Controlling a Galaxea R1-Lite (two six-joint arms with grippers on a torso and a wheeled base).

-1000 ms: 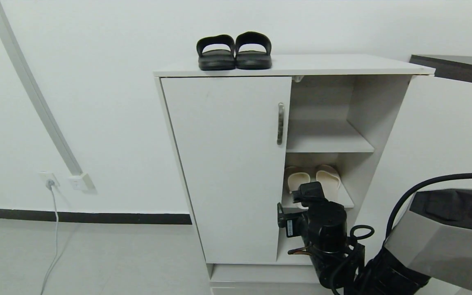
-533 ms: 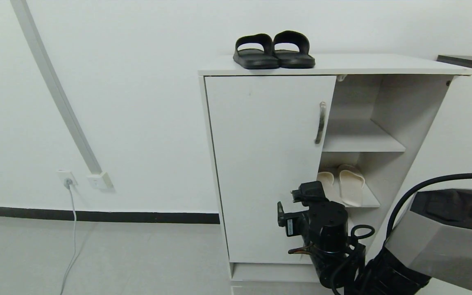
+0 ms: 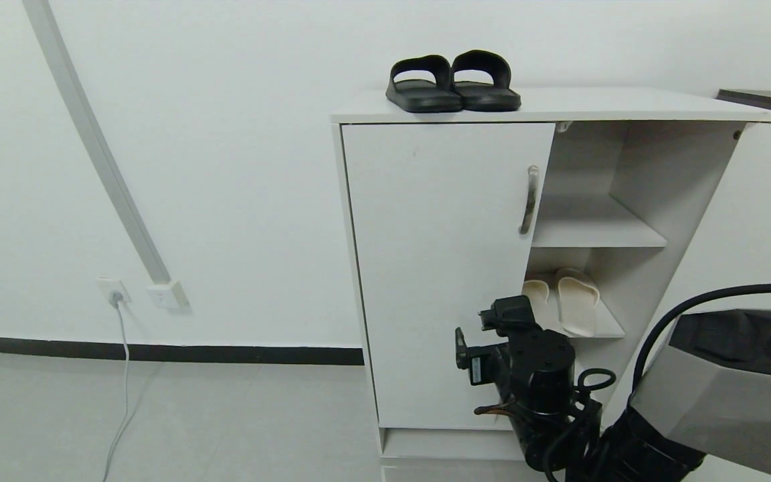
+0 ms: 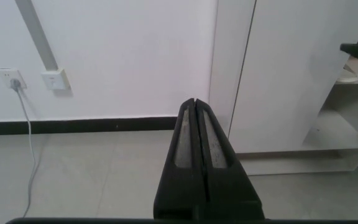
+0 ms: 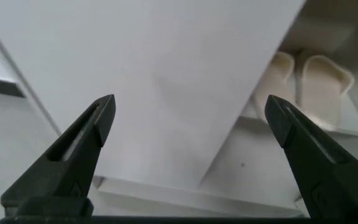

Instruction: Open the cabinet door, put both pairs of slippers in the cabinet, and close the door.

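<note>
A pair of black slippers (image 3: 454,82) stands on top of the white cabinet (image 3: 626,104). A cream pair (image 3: 563,306) lies on the middle shelf of its right half and also appears as the cream slippers (image 5: 309,81) in the right wrist view. The right door (image 3: 747,221) is swung open; the left door (image 3: 439,268) with its metal handle (image 3: 529,199) is closed. My right arm (image 3: 533,375) is low in front of the cabinet, its gripper (image 5: 190,102) open wide and empty, facing the left door's edge. My left gripper (image 4: 194,106) is shut and empty, over the floor left of the cabinet (image 4: 291,74).
The upper shelf (image 3: 593,231) in the open half is bare. Wall sockets (image 3: 112,289) with a hanging cable (image 3: 121,375) and a slanted grey conduit (image 3: 91,140) are on the wall to the left. Free floor lies left of the cabinet. A dark surface (image 3: 767,104) sits at the far right.
The head camera has shifted, so the cabinet now sits further right in the picture. The cream slippers show more clearly beside my right arm, which keeps its place in the picture.
</note>
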